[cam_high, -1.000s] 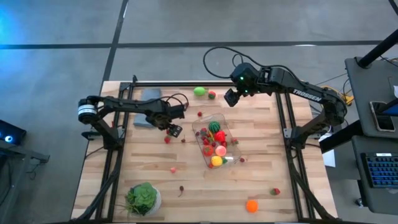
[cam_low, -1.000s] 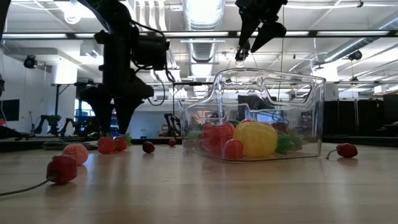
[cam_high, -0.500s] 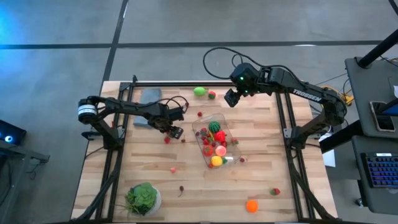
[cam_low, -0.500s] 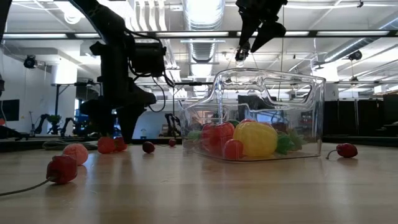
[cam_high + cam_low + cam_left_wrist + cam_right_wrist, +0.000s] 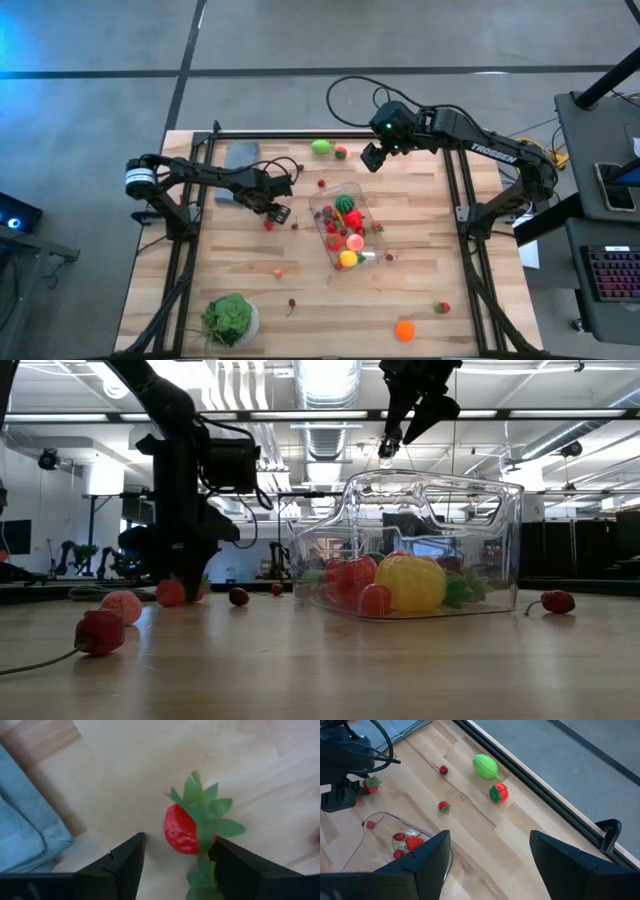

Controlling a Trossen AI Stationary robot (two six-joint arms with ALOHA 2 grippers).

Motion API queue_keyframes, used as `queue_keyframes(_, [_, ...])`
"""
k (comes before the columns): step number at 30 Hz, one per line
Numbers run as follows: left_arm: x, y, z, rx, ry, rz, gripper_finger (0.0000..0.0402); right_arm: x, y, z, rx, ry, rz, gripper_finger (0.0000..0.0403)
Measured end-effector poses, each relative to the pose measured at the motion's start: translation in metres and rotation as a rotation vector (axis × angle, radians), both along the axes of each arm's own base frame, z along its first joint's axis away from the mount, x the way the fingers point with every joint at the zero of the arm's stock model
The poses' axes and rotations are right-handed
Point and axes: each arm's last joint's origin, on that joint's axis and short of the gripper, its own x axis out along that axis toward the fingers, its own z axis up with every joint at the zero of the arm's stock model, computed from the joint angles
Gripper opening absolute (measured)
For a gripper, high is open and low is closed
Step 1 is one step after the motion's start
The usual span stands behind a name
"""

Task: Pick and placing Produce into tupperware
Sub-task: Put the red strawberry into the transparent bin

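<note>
Writing: white lettering reading TROSSEN runs along the right arm (image 5: pixel 480 148) in the high view; no other text is legible.
Left gripper (image 5: pixel 175 851): low over the table just left of the tupperware, fingers apart on either side of a red strawberry (image 5: pixel 184 829) with green leaves, not clamped on it; whether a finger touches the berry cannot be told.
Right gripper (image 5: pixel 490 851): raised above the table's far edge, fingers spread, holding nothing.
Tupperware (image 5: pixel 343 228): clear tub at table centre, holding a yellow piece, red pieces and a striped melon.
Loose produce: a green fruit (image 5: pixel 320 147) and a red-green one (image 5: pixel 341 152) near the far rail; an orange (image 5: pixel 404 330) and a berry (image 5: pixel 442 308) by the near edge.
Open room: bare wood right of the tub and along the near side.
Edges: grey cloth (image 5: pixel 239 160) at the far-left corner; leafy head in a white bowl (image 5: pixel 231 318) at the near-left corner.
Hidden: in the low view the left gripper's fingertips sit behind berries.
</note>
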Motion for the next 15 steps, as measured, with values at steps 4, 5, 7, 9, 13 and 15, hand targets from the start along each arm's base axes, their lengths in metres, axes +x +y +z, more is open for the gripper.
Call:
queue_keyframes(4, [0.0,0.0001,-0.0007,0.003,-0.004,-0.001,0.0175,0.0,0.0,0.0,0.0,0.0,0.0,0.0265])
queue_keyframes(5, [0.0004,0.0002,-0.0004,0.004,-0.006,0.0,0.017,0.0,0.0,0.0,0.0,0.0,0.0,0.0264])
queue_keyframes(7, [0.0027,0.0009,0.0009,0.01,-0.023,0.0,0.0163,0.0,0.0,0.0,0.003,-0.003,-0.005,0.0262])
queue_keyframes(9, [0.0074,0.0023,0.0032,0.026,-0.062,0.001,0.0158,0.0,0.0,0.0,0.004,-0.003,-0.006,0.0261])
queue_keyframes(13, [0.0082,0.0028,0.0032,0.04,-0.066,0.002,0.0157,0.0,0.0,0.0,0.004,-0.003,-0.006,0.0266])
queue_keyframes(15, [0.0093,0.0032,0.0034,0.046,-0.078,0.003,0.0157,0.0,0.0,0.0,0.004,-0.003,-0.006,0.0267])
